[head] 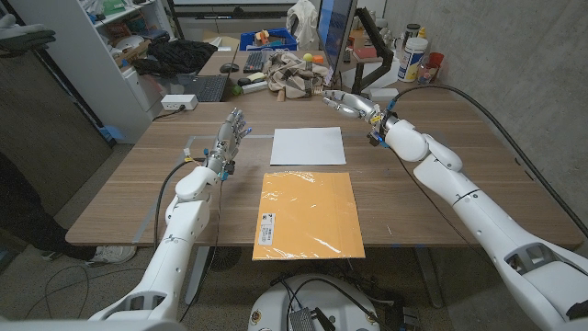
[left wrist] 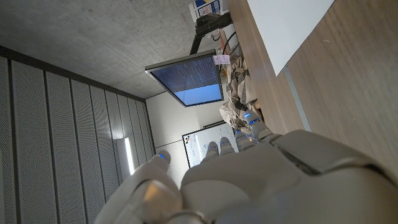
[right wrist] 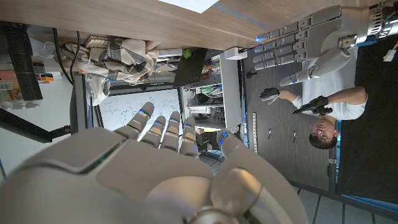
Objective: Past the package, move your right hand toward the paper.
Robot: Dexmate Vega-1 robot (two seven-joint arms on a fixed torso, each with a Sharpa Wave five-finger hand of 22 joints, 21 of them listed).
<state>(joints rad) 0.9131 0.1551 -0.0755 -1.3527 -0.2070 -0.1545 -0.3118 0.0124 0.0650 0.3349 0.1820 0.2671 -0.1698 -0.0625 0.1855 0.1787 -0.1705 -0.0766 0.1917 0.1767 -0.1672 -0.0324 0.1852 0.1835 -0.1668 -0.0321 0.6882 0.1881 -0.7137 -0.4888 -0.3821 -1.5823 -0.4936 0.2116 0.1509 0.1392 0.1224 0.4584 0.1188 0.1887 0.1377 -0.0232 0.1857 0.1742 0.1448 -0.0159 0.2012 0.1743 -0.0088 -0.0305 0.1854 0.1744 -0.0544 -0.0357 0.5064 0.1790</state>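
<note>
The surface [head: 441, 198] runs across the middle of the head view, wooden, with both arms coming in from the bottom corners. On it the package [head: 309, 214], a yellow envelope, lies just below frame centre with its long axis running toward the top of the frame. The paper [head: 309, 145], a white sheet, lies just above it, near but apart, long axis across the frame.

The right hand [head: 352, 103] hovers at upper centre-right, beyond the package's far edge and just up and right of the paper's upper right corner. The paper therefore lies down and to the left of that hand, and my judgement is that a short move that way would bring the hand over the sheet. Its fingers are stretched out and apart, holding nothing. The left hand [head: 231, 134] stands left of the paper, fingers upright and spread, also holding nothing; the two hands look about equally near the sheet.

A small white label [head: 267, 228] with dark print sits at the package's lower left; the print is too small to read. No brand is legible.
</note>
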